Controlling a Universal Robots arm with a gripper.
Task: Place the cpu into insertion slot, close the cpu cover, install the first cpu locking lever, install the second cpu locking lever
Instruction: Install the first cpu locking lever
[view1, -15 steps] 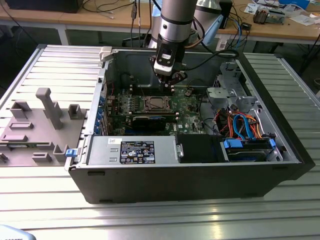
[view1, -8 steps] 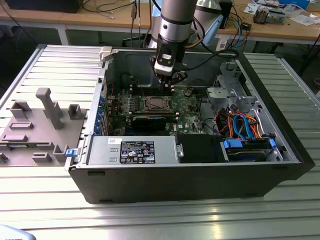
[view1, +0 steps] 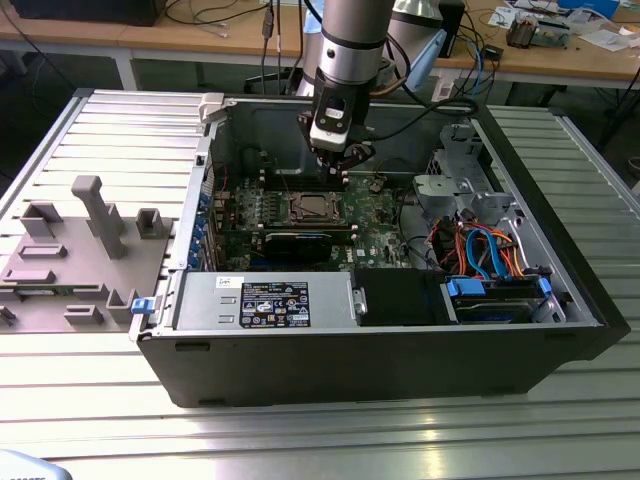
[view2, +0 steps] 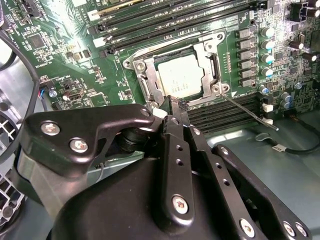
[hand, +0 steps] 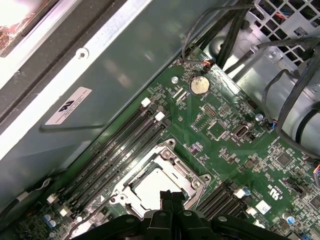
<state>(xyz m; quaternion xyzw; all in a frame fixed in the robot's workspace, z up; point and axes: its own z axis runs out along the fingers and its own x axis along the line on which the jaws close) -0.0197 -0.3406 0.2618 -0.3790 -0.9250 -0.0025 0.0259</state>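
Gripper (view2: 174, 104) is sitting closest to the lens. I'm holding its fingers pressed together, apparently w/ nothing between them, tips right at the socket (view2: 131, 64) edge. Chip (view2: 181, 80) is lying flat in the socket w/ the metal frame (view2: 149, 82) down around it. It's handling light and stiff but fragile, esp. the underside contacts, so I'm judging edges only, no pressing on top. Second wrist view is showing a thin lever (view2: 250, 112) sticking out loose beside the frame. First wrist view is showing the coin battery (hand: 199, 85) and memory slots (hand: 125, 137) instead. Exterior view is giving me the whole case (view1: 300, 370).
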